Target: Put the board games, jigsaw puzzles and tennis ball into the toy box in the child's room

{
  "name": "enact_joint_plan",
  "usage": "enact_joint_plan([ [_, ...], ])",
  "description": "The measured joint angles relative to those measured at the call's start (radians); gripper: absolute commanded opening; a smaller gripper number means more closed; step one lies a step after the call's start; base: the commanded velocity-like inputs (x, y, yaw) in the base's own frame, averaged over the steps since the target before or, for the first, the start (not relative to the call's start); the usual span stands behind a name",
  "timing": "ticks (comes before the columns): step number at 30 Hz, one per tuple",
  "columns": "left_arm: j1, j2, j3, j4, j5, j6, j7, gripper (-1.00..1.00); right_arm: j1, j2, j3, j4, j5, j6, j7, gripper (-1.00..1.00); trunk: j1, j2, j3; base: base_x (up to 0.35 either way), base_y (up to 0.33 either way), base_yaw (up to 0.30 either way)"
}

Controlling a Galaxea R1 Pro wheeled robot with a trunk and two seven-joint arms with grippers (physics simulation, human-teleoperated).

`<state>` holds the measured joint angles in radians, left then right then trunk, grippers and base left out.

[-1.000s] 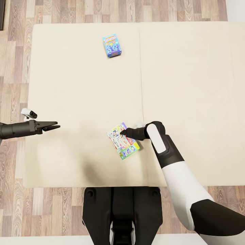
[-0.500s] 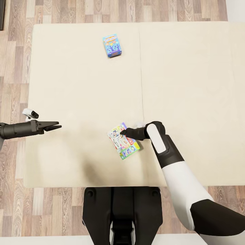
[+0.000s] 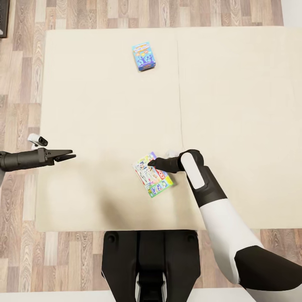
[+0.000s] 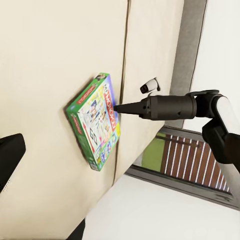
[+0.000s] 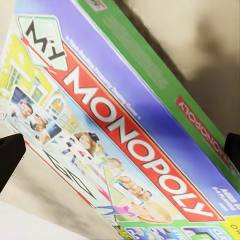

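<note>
Now the right hand [image 3: 152, 162] sits over the white, multicoloured-edged Monopoly board game box [image 3: 152, 175] lying on the cream bed [image 3: 235, 105], fingers spread astride it, though whether they touch it is unclear; next, carry it away. Left hand [image 3: 72, 156] hangs idle, open.

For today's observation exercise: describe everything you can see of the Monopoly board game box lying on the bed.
The Monopoly box is a flat printed cardboard-looking box with a white illustrated lid, a red "Monopoly" banner, a purple band and green side edges. It lies flat, lid up, skewed to the mattress edges, on the near part of the cream bed, just left of the mattress seam. The right gripper sits over its upper right corner, fingers straddling it in the right wrist view; whether they touch it is unclear.
</note>
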<state>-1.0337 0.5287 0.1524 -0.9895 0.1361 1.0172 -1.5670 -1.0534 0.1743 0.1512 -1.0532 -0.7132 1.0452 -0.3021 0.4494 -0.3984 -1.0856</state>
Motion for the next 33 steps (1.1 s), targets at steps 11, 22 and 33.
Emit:
enact_joint_plan([
  [11,0.0,0.0,0.001,0.0,0.0,0.0,0.0,1.0,0.0,0.0,0.0,0.0,-0.001,0.0,0.004,1.0,0.0,0.0,0.0,0.0,0.098,0.0],
  [22,0.0,0.0,0.0,0.0,0.0,0.0,0.0,1.0,0.001,0.0,0.0,0.0,-0.002,0.0,0.005,1.0,0.0,0.0,0.0,0.0,0.094,0.0],
  [33,0.0,0.0,0.0,0.0,0.0,0.0,0.0,1.0,0.002,0.0,0.0,0.0,-0.002,0.0,0.005,1.0,0.0,0.0,0.0,0.0,0.115,0.0],
])
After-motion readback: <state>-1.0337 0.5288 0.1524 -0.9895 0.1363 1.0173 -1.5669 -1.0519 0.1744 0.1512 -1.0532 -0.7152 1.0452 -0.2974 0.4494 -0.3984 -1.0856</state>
